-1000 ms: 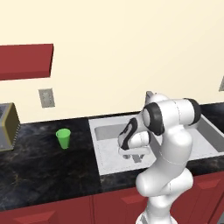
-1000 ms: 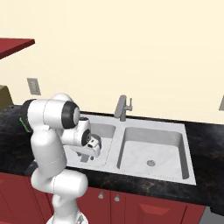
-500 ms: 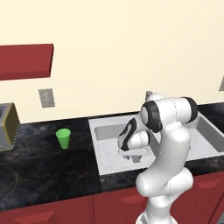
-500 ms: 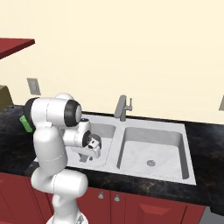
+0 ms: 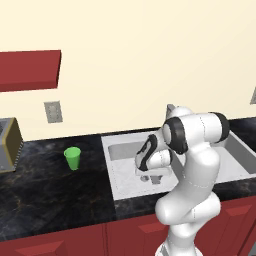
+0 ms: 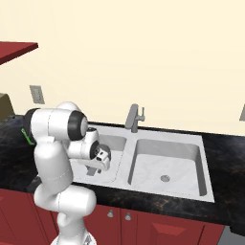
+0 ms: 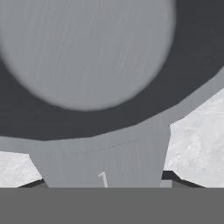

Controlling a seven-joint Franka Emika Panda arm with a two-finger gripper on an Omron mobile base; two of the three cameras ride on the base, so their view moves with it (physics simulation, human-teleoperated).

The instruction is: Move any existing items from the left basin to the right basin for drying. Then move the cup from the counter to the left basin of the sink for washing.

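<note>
The pan (image 7: 87, 57) is so close in the hand view that its round rim is cut off at the top and sides. The end effector's (image 5: 151, 176) fingertips are hidden behind its handle.

Two rear base views sharing the sink (image 5: 120, 170), hand view very near the pan (image 7: 87, 57)

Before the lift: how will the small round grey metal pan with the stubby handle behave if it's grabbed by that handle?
The small round grey metal pan looks rigid, so it probably won't flex. Its bowl is much wider than its short handle, so held there the weight sits off-centre and it may droop or twist. The brushed surface looks smooth and could slip. The gripper hangs low in the left basin.
</note>
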